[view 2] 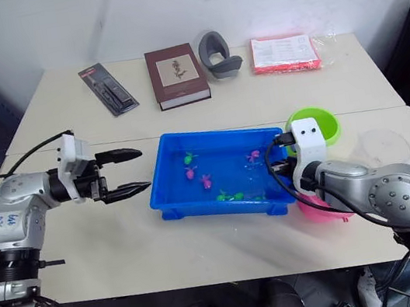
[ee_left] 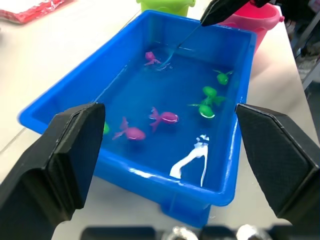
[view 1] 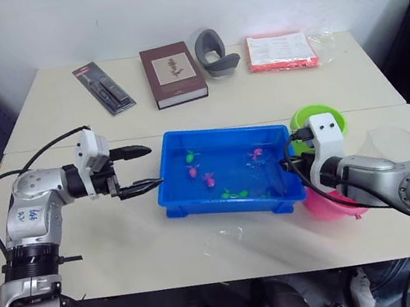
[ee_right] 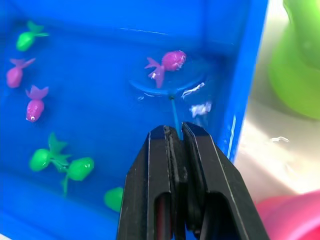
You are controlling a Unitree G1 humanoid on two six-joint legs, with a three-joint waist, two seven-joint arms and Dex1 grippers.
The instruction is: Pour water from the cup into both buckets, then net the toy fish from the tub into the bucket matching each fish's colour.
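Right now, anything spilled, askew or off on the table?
A small patch of water glints on the table just in front of the tub. Otherwise nothing stands out: the green bucket and pink bucket stand upright, and the fish are all in the tub.

- Your left arm reached forward well above the table, forearm roughly horizontal, wrist straight.
- Your left gripper (view 1: 138, 168) stood with its two black fingers spread wide apart, pointed toward your right, nothing between them.
- Your right arm was bent at the elbow, forearm angled inward across the front, a black cable looped at the wrist.
- Your right gripper (ee_right: 175, 137) had its fingers pressed together, clamped on the net's thin handle (ee_right: 173, 111).
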